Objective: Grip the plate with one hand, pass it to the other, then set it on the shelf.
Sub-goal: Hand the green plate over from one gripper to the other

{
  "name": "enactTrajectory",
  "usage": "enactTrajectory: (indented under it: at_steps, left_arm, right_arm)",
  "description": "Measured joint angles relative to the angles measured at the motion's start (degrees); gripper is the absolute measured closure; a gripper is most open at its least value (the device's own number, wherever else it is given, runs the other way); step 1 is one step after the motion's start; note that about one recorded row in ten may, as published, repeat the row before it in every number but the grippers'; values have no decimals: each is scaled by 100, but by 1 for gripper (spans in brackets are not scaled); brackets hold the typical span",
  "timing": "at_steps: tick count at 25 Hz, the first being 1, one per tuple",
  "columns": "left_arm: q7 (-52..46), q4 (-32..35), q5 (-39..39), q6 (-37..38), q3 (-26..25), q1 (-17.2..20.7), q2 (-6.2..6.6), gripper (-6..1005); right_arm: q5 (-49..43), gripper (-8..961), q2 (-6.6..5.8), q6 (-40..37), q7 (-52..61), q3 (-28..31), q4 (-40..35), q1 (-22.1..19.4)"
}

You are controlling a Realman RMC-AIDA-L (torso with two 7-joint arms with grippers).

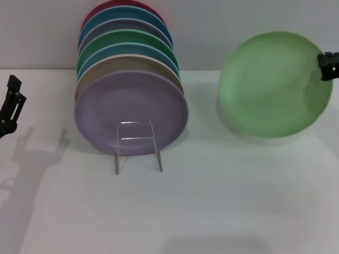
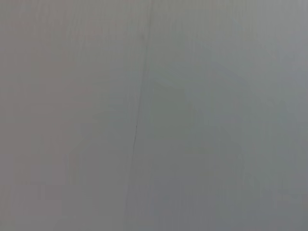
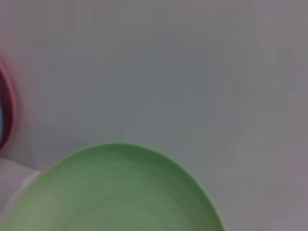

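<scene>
We see the mint plate point(image 1: 275, 84) tilted up at the bench's point(image 1: 222, 211) two o'clock, its far-right rim meeting the right end effector point(image 1: 328, 66); that grip is clenched. The left end effector point(image 1: 11, 103) waits at nine o'clock, grip open. A thin rim hold could let the plate swing or slip during the handover, or knock the stacked plates point(image 1: 130, 79) on the shelf point(image 1: 137, 145).

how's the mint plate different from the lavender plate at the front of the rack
The mint plate is pale green; the lavender plate is light purple. The mint plate is held tilted by its rim at the right gripper, away from the rack; the lavender plate stands in the rack, fronting a row of plates. Both are round, matte and look alike in size.
</scene>
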Motion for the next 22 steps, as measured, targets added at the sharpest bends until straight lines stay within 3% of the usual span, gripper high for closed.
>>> enactTrajectory:
  at_steps: [12, 13, 14, 18, 22]
  left_arm:
    - [0, 6, -18, 18, 0, 26, 0, 168]
    - [0, 7, -19, 18, 0, 30, 0, 168]
    - [0, 8, -20, 18, 0, 36, 0, 168]
    - [0, 56, -27, 18, 0, 45, -5, 168]
    - [0, 66, -27, 23, 1, 64, -14, 168]
  right_arm:
    - [66, 932, 17, -2871, 18, -1036, -1055, -389]
    - [134, 932, 20, -3379, 27, -1223, -1265, -446]
    - [134, 933, 20, -3379, 27, -1223, -1265, -446]
    - [178, 933, 20, -4889, 214, -1701, -1798, -641]
    - [179, 933, 14, -5722, 429, -1925, -2253, -679]
